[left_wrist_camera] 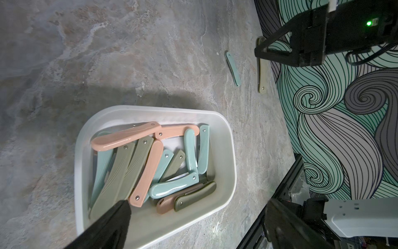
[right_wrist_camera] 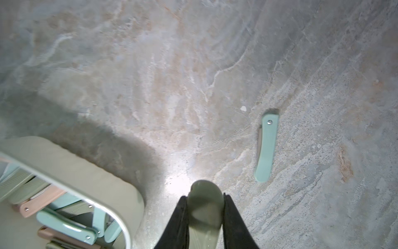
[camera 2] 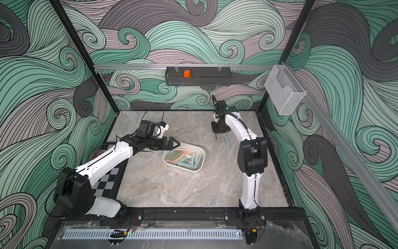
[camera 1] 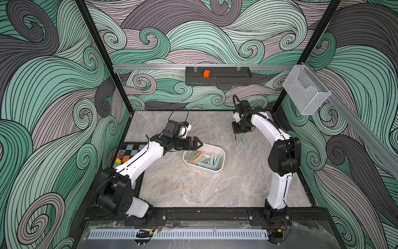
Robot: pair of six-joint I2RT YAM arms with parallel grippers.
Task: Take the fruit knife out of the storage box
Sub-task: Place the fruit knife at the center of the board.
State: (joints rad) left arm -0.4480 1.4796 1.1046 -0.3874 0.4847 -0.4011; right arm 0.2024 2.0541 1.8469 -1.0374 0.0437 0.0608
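Observation:
The white storage box [camera 1: 222, 151] [camera 2: 202, 149] sits mid-table, filled with several folded fruit knives in teal, olive, pink and brown [left_wrist_camera: 148, 170]. My left gripper [camera 1: 197, 143] [left_wrist_camera: 197, 203] hovers open over the box's left end with nothing between its fingers. My right gripper [camera 1: 237, 134] [right_wrist_camera: 204, 196] hangs over the table behind and to the right of the box, shut on a pale olive fruit knife [right_wrist_camera: 204, 207] [left_wrist_camera: 262, 73] that points down. A teal fruit knife [camera 1: 244, 141] [right_wrist_camera: 266, 148] lies on the table just right of it.
A black slotted tray [camera 1: 218, 79] with an orange block [camera 1: 206, 73] hangs on the back rail. A clear mesh basket [camera 1: 305, 90] hangs on the right rail. A checkerboard mat [camera 1: 131, 149] with small coloured pieces lies by the left arm.

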